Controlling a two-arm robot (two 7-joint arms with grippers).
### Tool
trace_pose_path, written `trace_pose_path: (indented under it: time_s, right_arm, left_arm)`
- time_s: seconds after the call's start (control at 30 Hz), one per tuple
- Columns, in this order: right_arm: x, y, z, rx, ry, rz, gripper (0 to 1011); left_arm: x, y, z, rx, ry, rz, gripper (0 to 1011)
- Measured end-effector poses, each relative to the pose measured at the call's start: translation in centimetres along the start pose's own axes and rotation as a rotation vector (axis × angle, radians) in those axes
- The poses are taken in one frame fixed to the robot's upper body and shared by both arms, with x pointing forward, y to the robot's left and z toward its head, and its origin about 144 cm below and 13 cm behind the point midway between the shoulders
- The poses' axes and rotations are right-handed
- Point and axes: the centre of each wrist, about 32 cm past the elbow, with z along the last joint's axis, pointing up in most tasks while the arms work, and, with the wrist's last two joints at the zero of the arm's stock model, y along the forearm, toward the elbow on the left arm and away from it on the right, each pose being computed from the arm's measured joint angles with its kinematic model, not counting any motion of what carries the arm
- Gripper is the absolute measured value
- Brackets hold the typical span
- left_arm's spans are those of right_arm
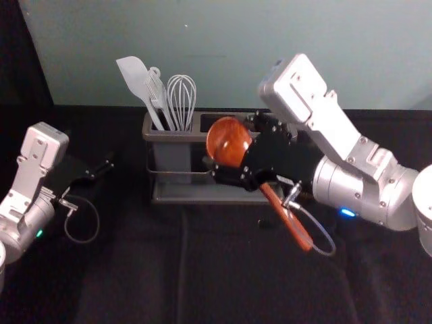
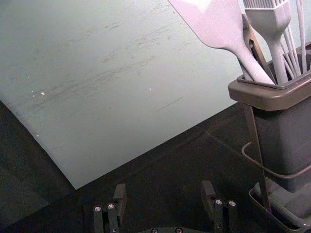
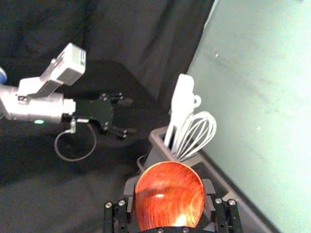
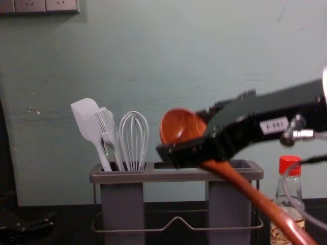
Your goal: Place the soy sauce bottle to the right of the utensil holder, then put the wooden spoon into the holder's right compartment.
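The right hand is holding the wooden spoon bowl-up and slanting at the utensil holder.
Black cloth is covering the desk, a pale green wall rising behind; socket plates are running out of the chest view's upper left corner. The left hand is resting idle left of the holder, its fingers spreading wide around nothing. A spatula, brush and whisk are standing in the left compartment, their lower ends hiding inside. The right hand's fingers are holding the spoon by its bowl, covering part of the holder's rim. Rightmost, the red-capped soy sauce bottle is standing beside the holder, a cable crossing it, its base falling below the chest view.
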Motion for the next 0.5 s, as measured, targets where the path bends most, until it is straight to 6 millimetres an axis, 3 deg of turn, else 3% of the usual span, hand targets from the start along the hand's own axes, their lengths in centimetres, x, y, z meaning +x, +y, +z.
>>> trace_pose_path:
  time_s: [0.5]
  right_arm:
    - [1.0, -1.0, 1.9, 0.098, -0.043, -0.106, 841]
  left_arm:
    - [0.0, 0.0, 0.0, 0.0, 0.0, 0.0, 1005]
